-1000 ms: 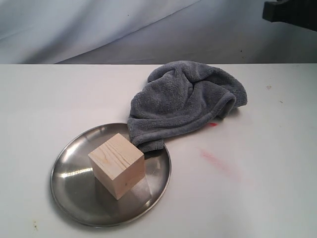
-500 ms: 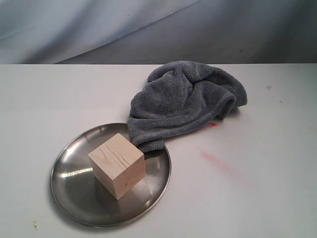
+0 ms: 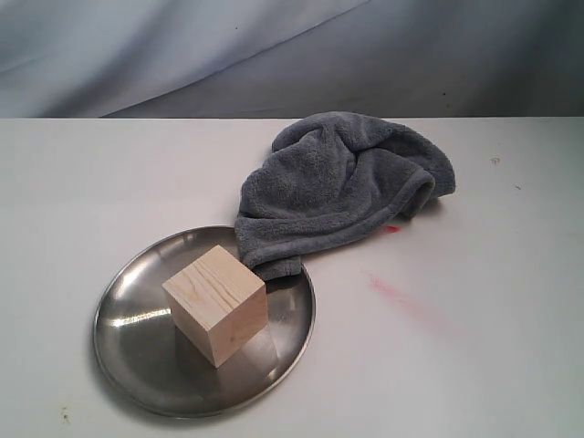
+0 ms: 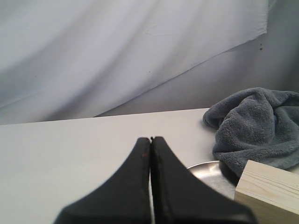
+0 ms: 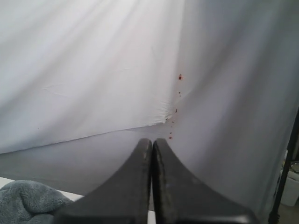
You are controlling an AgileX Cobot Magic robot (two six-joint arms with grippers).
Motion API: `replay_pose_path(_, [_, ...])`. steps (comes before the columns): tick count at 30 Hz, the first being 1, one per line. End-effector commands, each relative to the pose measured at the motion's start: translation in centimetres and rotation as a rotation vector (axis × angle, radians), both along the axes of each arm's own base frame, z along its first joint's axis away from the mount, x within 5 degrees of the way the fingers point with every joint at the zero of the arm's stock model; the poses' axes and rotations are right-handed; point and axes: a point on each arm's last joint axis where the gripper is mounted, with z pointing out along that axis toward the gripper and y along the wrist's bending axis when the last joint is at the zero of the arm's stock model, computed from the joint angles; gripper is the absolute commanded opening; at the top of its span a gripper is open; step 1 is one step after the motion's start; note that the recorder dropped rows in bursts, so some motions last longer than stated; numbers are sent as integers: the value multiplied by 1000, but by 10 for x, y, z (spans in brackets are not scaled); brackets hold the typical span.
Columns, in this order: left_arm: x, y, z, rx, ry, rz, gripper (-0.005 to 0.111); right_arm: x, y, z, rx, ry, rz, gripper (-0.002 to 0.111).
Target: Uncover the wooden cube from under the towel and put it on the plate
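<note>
The pale wooden cube (image 3: 216, 303) stands uncovered on the round steel plate (image 3: 137, 356), a little right of its middle. Behind and to the right, the grey-blue towel (image 3: 342, 182) lies bunched on the table, and one corner hangs over the plate's far rim. Neither gripper shows in the exterior view. In the left wrist view my left gripper (image 4: 150, 139) is shut and empty, held back from the cube (image 4: 271, 191), the plate (image 4: 208, 170) and the towel (image 4: 257, 128). My right gripper (image 5: 152, 140) is shut too, raised and facing the backdrop, with a bit of towel (image 5: 25, 200) low in its view.
The white table (image 3: 474, 347) carries a faint red smear (image 3: 397, 297) right of the plate and a small red mark (image 3: 391, 229) by the towel's edge. A pale draped cloth backdrop (image 3: 274, 50) closes off the far side.
A dark part of the right arm at the upper right corner one second ago has left the exterior view. Cube, plate and towel have not moved.
</note>
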Motion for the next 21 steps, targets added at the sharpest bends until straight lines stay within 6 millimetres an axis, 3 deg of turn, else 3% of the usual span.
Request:
replay_pose_path(1, [0,0,-1,-4,2,-7,0,-11,-4,-10,-15,-9,-32,0])
replay_pose_path(5, [0,0,-1,-4,2,-7,0,-15,-9,-36,128,104,-69,0])
replay_pose_path(8, [0,0,-1,-4,2,-7,0,-18,-12,-61,123,262,-113,0])
replay_pose_path(16, [0,0,-1,-4,2,-7,0,-20,-12,-101,231,416,-116,0])
replay_pose_path(21, [0,0,-1,-4,2,-7,0,-20,-12,-103,213,383,-111,0])
